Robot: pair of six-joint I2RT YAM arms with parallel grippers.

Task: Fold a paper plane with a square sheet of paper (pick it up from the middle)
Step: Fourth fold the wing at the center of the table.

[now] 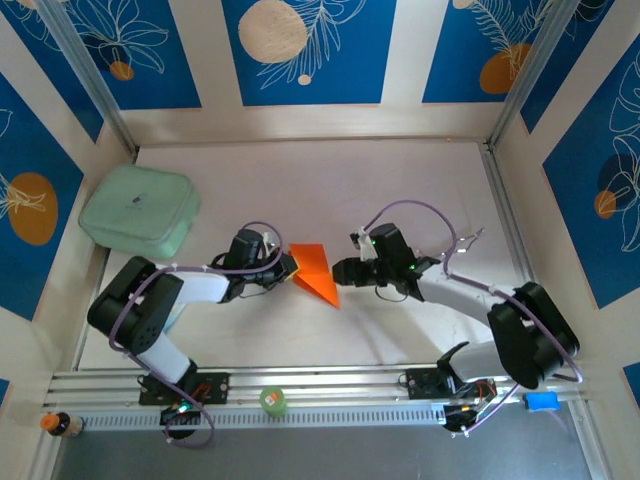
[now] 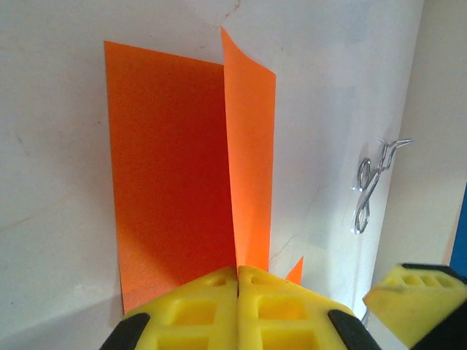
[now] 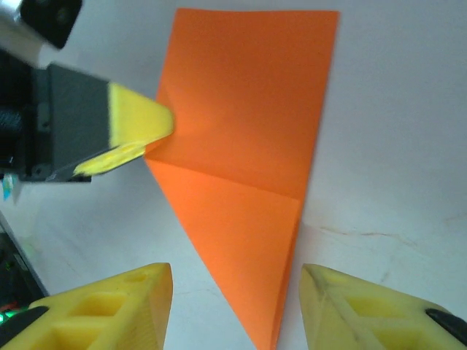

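Creased orange paper (image 3: 248,109) on the table (image 1: 320,190), one edge pinched in the clenched left claw (image 2: 238,273) and the sheet stretching ahead of its tips; the right claw (image 3: 235,275) stands released, jaws apart, the paper's point between them.

Near edge of the square sheet of paper (image 2: 171,160) behind the left hand (image 2: 238,271).

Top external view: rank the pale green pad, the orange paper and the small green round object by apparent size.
Largest: pale green pad
Middle: orange paper
Smallest: green round object
The gaps are clear, with no near-ties.
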